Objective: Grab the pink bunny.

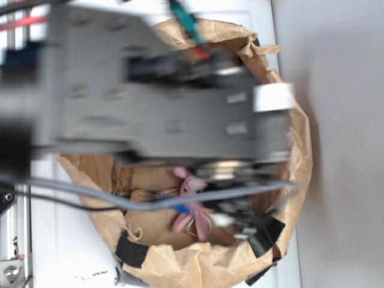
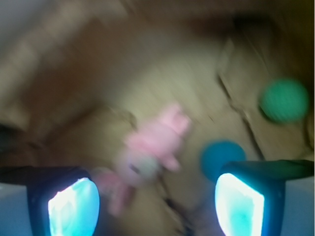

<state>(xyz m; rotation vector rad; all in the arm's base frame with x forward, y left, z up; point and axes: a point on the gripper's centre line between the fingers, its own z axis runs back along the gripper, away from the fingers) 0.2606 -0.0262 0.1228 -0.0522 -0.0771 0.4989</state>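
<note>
In the blurred wrist view the gripper (image 2: 156, 204) stands wide open and holds nothing, its two fingers (image 2: 74, 206) glowing pale at the near edge. The pink bunny (image 2: 150, 150) lies on the floor of the brown paper bag (image 1: 198, 264) between and just beyond them. A blue ball (image 2: 222, 158) sits right of it, a green ball (image 2: 284, 101) farther right

A white surface (image 1: 54, 240) carries a crumpled brown paper-lined bin (image 1: 198, 264). On its paper floor lie the pink bunny (image 2: 150, 147), a blue ball (image 2: 219, 157) just beside it, and a green ball (image 2: 284, 101) farther off.
</note>
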